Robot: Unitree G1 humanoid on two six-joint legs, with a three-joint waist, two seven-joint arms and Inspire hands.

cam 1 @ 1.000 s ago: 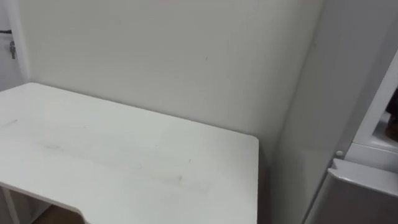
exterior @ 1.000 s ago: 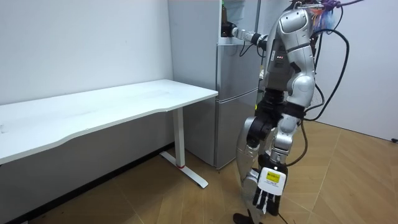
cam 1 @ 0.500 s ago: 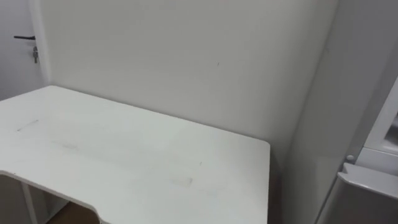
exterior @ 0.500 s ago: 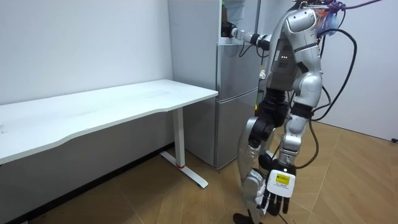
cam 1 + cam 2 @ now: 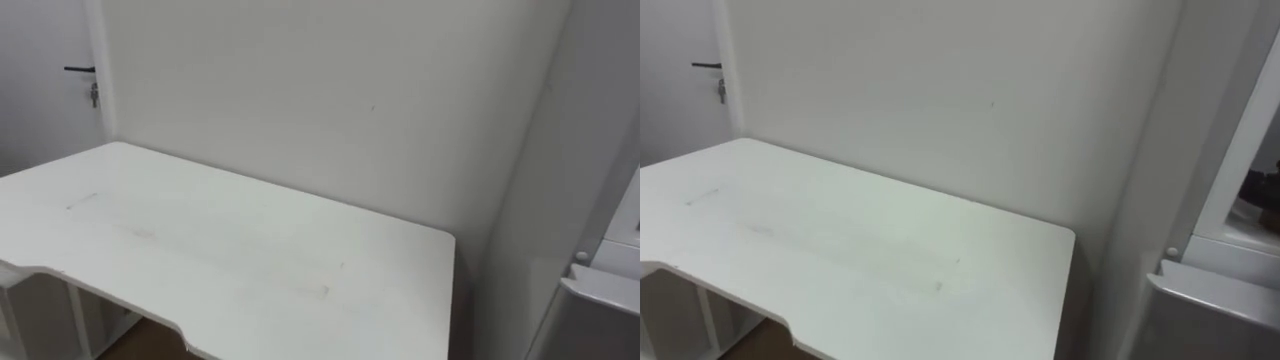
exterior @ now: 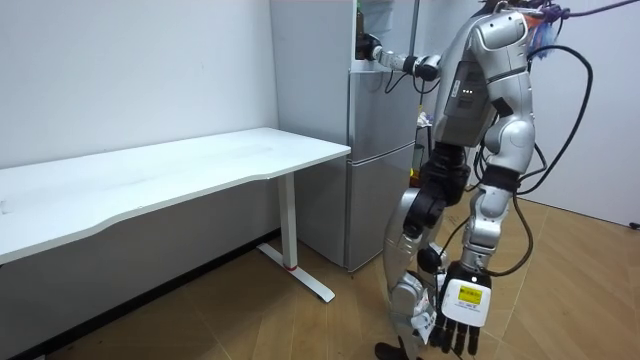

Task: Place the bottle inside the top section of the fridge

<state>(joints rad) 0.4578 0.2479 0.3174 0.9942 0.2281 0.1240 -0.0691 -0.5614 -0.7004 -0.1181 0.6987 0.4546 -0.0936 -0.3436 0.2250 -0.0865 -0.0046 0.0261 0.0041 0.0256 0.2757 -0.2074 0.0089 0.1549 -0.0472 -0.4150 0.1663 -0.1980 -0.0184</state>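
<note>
Surroundings: white bench [image 5: 250, 255] along the wall, its end just beside the grey fridge [image 6: 380, 150]; door handle [image 5: 78, 70] far left.
Right hand [image 6: 366, 47]: raised at the upper fridge opening; its hold cannot be told.
Left hand [image 6: 458, 315]: hangs low by the legs, fingers loose and straight, holding nothing.
Bottle: cannot be made out.

The fridge [image 6: 380, 150] is a tall, silver-grey, three-compartment unit standing upright against the wall, just beside the end of the white table. Its lower doors are shut. The upper compartment [image 5: 1262, 195] is open, showing a pale inner frame and a darker interior
</note>
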